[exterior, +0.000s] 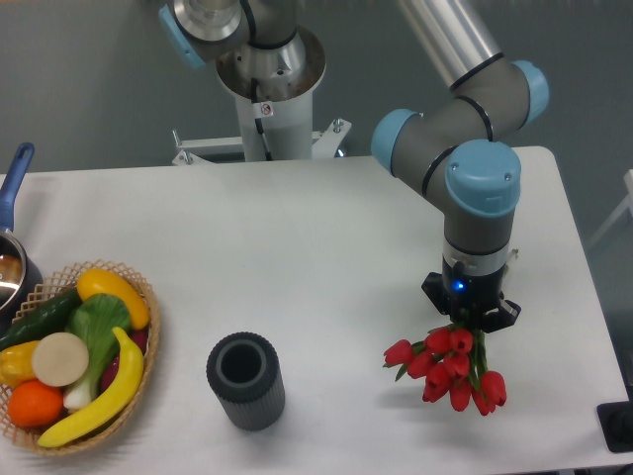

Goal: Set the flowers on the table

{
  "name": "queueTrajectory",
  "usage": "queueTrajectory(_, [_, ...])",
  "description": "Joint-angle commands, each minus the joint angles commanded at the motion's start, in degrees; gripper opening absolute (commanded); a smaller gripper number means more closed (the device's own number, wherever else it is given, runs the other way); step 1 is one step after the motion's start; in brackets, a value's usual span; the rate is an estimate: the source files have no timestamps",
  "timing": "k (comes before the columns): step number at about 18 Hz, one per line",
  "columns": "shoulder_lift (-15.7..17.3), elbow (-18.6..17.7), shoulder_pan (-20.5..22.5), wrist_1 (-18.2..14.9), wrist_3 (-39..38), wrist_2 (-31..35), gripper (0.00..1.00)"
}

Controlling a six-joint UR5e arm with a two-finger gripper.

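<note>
Flowers [450, 369], a small bunch of red tulip buds on thin green stems, hung at about four o'clock in the view, over the white table [297, 257]. The buds fanned out downward and to the left, one of them reaching toward nine o'clock from the rest. Whether the lowest buds touched the tabletop could not be told. The gripper [473, 319] stood directly above them at twelve o'clock of the bunch, pointing straight down from the arm [465, 158], with a small blue light showing on its body. Its fingers were pinched on the top of the stems, though the tips themselves were hidden among the buds.

A dark ribbed cup [245, 380] stood upright at nine o'clock from the bunch, well apart from it, its mouth facing up. Farther toward nine o'clock, at the table's left edge, sat a round wicker basket [148, 341] holding a banana [107, 396], an orange [35, 404], a cucumber [40, 319] and a green leafy vegetable [97, 322]. A pot with a blue handle [15, 178] showed at ten o'clock, cut off by the frame.
</note>
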Motion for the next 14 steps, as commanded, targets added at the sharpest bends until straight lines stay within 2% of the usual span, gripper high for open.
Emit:
queueTrajectory(6, [-0.70,-0.09,-0.17,0.00,-0.09,-0.09,0.05])
queueTrajectory(14, [-5.89,1.23,-2.72,0.53,-3.87,2.11,0.18])
